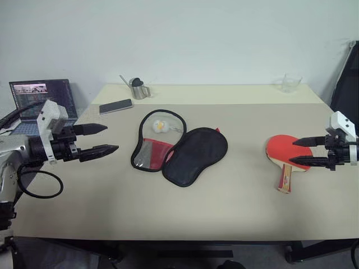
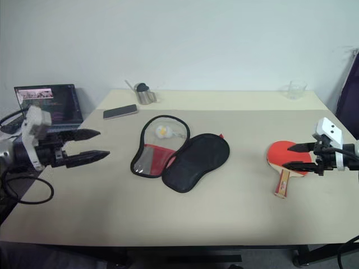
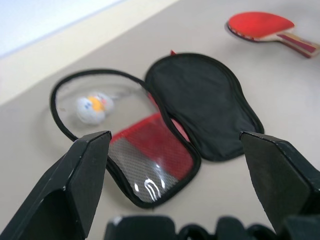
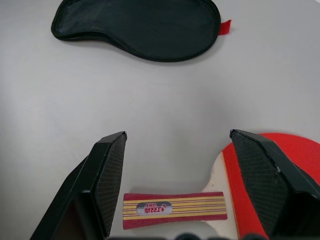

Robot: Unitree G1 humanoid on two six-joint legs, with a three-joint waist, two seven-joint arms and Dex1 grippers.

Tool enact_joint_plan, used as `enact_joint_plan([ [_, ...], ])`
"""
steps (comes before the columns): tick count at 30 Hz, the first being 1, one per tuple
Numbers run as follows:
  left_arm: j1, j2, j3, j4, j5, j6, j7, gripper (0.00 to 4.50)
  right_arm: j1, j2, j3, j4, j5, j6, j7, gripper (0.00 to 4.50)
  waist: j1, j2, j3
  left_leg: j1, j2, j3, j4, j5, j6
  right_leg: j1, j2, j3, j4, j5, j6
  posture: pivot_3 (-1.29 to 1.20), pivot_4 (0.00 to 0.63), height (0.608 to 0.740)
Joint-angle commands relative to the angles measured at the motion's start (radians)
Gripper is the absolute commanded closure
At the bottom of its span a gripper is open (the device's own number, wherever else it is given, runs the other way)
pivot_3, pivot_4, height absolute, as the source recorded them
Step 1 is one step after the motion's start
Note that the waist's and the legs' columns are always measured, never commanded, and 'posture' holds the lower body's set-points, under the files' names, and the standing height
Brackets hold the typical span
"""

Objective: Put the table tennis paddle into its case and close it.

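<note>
red rubber faces up on the paddle [image 1: 287, 152], which lies flat on the table [image 1: 224, 207] at the robot's right, handle toward the near edge. case [image 1: 180, 147] lies unzipped near the table centre, well apart from the paddle: black half spread open to the right, red mesh half to the left, white charm [image 1: 160, 126] inside the zip loop.

right gripper [image 1: 302, 152] hovers over the paddle, fingers spread, holding nothing. left gripper [image 1: 104, 139] hovers left of the case, fingers spread wide, holding nothing.

risks, as judged from this position:
- paddle lies flat; fingers closing on the thin blade edge may slip or push it across the table. the handle is probably the safer grip.
- case is soft; inserting the paddle may shove it away unless the left gripper pins it.
- charm sits inside the loop and may be trapped under the paddle or snag the zip.

view differences:
- right wrist view shows the striped handle label [image 4: 155, 207] between the fingers, and a red tab [image 4: 225, 26] on the black half.
- left wrist view shows the mesh pocket [image 3: 142, 167] sheen.
- head views show a laptop [image 1: 44, 101], phone [image 1: 115, 106], metal jug [image 1: 138, 88] and glass [image 1: 291, 83].
</note>
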Motion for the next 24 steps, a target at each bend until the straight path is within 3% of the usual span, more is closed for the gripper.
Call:
enact_joint_plan([
  [1,0.006,0.03,0.058,-0.036,-0.016,0.004,0.014,0.0,-0.01,-0.003,-0.024,-0.041,0.036,0.013,-0.002,0.88,0.001,0.0,0.0,0.0,0.0,0.0,0.0,0.0,0.0,0.0,0.0,0.0,0.0,0.0,0.0,0.0,0.15,0.74],
  [6,0.02,0.006,0.068,-0.053,-0.015,0.001,0.048,0.0,-0.037,0.018,-0.009,-0.042,0.044,0.014,-0.012,0.88,0.001,0.0,0.0,0.0,0.0,0.0,0.0,0.0,0.0,0.0,0.0,0.0,0.0,0.0,0.0,0.0,0.15,0.74],
  [13,-0.072,-0.062,-0.021,0.053,0.044,-0.037,0.103,0.0,-0.034,0.0,-0.028,-0.024,0.042,0.0,-0.024,0.88,0.003,0.0,0.0,0.0,0.0,0.0,0.0,0.0,0.0,0.0,0.0,0.0,0.0,0.0,0.0,0.0,0.15,0.74],
  [24,-0.387,-0.247,-0.189,0.538,0.26,-0.137,0.294,0.0,0.072,-0.053,-0.088,-0.094,0.059,0.054,-0.063,0.88,0.013,-0.001,0.0,0.0,-0.001,0.0,0.002,0.0,0.0,0.0,0.0,0.0,0.0,0.001,0.002,0.0,0.15,0.74],
])
